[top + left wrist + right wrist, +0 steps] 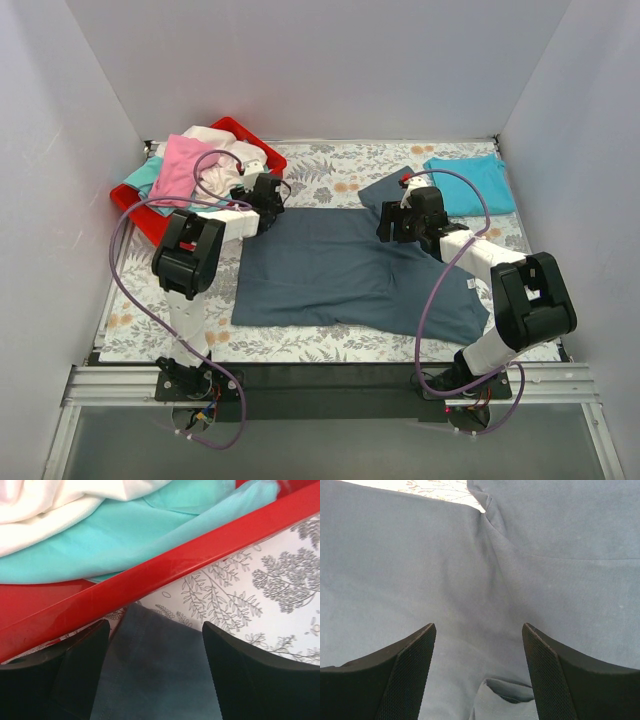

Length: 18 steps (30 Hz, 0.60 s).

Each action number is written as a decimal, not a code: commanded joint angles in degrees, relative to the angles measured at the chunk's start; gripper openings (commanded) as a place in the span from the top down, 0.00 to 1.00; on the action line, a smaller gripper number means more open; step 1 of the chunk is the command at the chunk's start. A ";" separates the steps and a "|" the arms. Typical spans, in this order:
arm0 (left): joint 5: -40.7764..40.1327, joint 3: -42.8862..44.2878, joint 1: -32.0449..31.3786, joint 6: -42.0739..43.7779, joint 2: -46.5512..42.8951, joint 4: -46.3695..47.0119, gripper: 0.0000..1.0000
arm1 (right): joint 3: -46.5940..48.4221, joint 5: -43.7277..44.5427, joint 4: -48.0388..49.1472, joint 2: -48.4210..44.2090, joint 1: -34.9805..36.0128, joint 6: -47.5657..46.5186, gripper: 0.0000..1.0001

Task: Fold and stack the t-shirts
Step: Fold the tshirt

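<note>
While the large slate grey-blue t-shirt point(340, 270) is lying spread flat across the middle of the floral-covered counter point(330, 345), both arms are reaching out over its far edge. The left hand point(155, 627) is hovering at the shirt's far-left corner, its fingers standing apart with grey cloth showing between them, just beside the near rim of the red tray point(190, 555). That tray is sitting at the far left and is holding a pink shirt point(180, 165), a cream-white shirt point(235, 158) and a teal shirt point(145, 176) heaped together. The right hand point(479, 627) is hanging low over the grey shirt's far-right part, near where a sleeve is joining the body, its fingers likewise spread and clamping nothing. A turquoise shirt point(470, 183) is lying folded at the far right, close to the grey sleeve's tip.
</note>
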 commanded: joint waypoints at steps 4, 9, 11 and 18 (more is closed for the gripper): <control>-3.26 2.75 0.34 1.68 0.71 -0.93 0.38 | 0.75 -1.10 2.48 0.68 0.36 -0.97 0.37; -5.02 2.84 0.42 2.47 1.59 -1.37 0.46 | 0.66 -1.19 2.48 0.77 0.36 -0.97 0.37; -5.11 3.01 0.68 2.47 1.77 -1.55 0.52 | 0.66 -1.19 2.48 0.85 0.36 -0.97 0.37; -5.46 2.22 1.13 2.21 2.03 -2.16 0.62 | 0.75 -1.27 2.48 1.12 0.36 -1.06 0.37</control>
